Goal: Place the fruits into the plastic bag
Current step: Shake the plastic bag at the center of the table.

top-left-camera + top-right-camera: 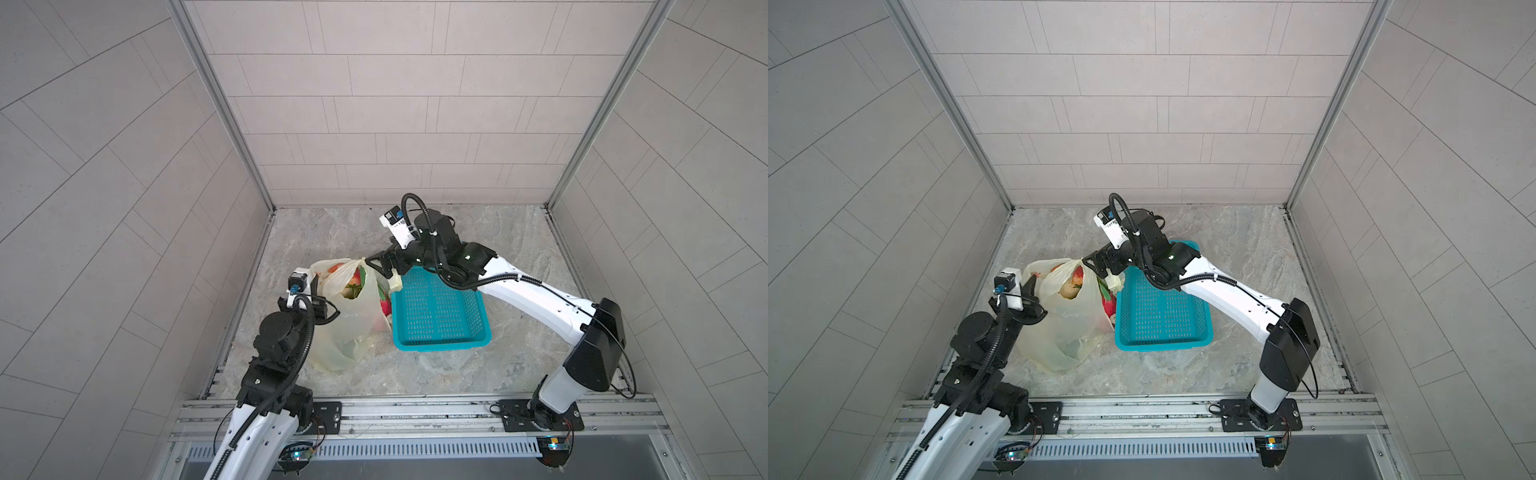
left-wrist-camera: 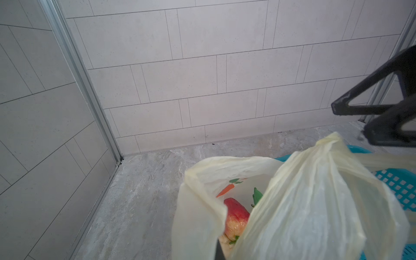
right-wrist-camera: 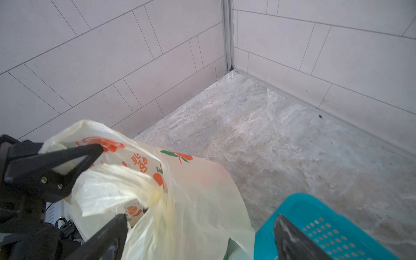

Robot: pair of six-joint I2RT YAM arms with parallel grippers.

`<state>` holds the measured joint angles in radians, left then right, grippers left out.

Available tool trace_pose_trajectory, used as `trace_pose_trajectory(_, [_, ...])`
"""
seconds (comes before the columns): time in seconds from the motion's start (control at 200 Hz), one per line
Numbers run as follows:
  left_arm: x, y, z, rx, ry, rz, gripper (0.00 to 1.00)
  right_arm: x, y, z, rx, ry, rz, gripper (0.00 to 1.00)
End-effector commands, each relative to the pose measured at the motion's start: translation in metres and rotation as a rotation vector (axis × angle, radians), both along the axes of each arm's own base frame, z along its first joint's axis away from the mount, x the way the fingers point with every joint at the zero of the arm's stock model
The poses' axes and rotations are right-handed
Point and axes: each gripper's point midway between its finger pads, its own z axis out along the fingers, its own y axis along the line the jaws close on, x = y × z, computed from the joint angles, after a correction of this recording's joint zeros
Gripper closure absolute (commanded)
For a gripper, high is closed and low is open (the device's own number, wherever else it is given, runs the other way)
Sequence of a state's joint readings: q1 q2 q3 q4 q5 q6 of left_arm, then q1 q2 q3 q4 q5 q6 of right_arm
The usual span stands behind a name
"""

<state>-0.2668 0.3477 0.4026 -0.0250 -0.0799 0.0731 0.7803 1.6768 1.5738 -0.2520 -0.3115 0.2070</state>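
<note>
The plastic bag [image 1: 349, 328] [image 1: 1065, 332] stands on the floor left of the basket, its mouth held up. My left gripper [image 1: 316, 286] [image 1: 1031, 287] is shut on the bag's left handle [image 3: 65, 144]; in its own wrist view only a dark sliver of finger [image 2: 219, 249] shows under the film. A red-and-yellow fruit [image 1: 354, 277] [image 2: 236, 216] lies inside the bag, and a red-pink dragon fruit shows through its right side. My right gripper [image 1: 380, 266] [image 1: 1096, 266] [image 3: 200, 236] hangs open over the bag's right edge, with loose film between its jaws. Other fruits are hidden.
A teal perforated basket [image 1: 440, 311] [image 1: 1163, 311] [image 3: 326, 225] stands right against the bag with nothing in it. Tiled walls close in the back and both sides. The right arm reaches over the basket's far corner.
</note>
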Motion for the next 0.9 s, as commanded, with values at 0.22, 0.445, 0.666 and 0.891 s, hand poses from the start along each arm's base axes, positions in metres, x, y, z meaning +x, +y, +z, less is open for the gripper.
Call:
trace_pose_trajectory(0.22, [0.000, 0.003, -0.005, -0.009, 0.012, 0.018, 1.00, -0.001, -0.028, -0.048, -0.156, 0.072, -0.087, 0.05])
trace_pose_trajectory(0.445, [0.003, 0.002, -0.008, -0.006, 0.022, 0.016, 1.00, -0.022, -0.041, -0.075, -0.149, 0.152, -0.090, 0.10])
trace_pose_trajectory(0.666, [0.004, 0.002, -0.009, -0.008, 0.026, 0.018, 1.00, -0.027, -0.045, -0.078, -0.141, 0.173, -0.101, 0.55])
trace_pose_trajectory(0.891, [0.004, 0.009, -0.007, -0.036, 0.026, 0.061, 1.00, -0.029, -0.029, -0.026, -0.037, 0.118, -0.029, 1.00])
